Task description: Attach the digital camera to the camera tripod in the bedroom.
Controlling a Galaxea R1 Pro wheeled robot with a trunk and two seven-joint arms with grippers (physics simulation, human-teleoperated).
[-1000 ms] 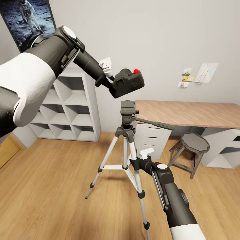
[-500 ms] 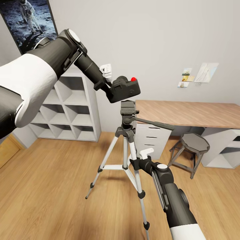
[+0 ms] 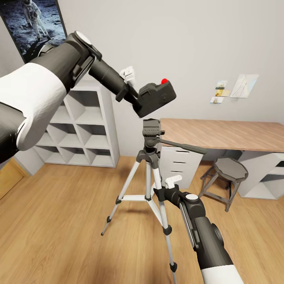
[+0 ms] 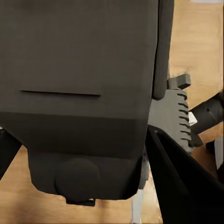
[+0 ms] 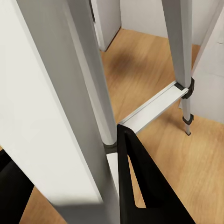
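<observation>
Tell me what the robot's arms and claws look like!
Both arms wear white padded sleeves nearer the body, then dark grey tube-shaped parts toward the wrist. Each has a round white cap on a joint and a small white bracket near the wrist. The left claw and right claw are black, and the right claw's finger tapers to a point like a wedge.

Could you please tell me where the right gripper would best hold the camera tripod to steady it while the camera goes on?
Probably one silver leg of the camera tripod, below the dark hub: it is slim and straight, so jaws can close across it. The right gripper already sits beside the near leg.
</observation>
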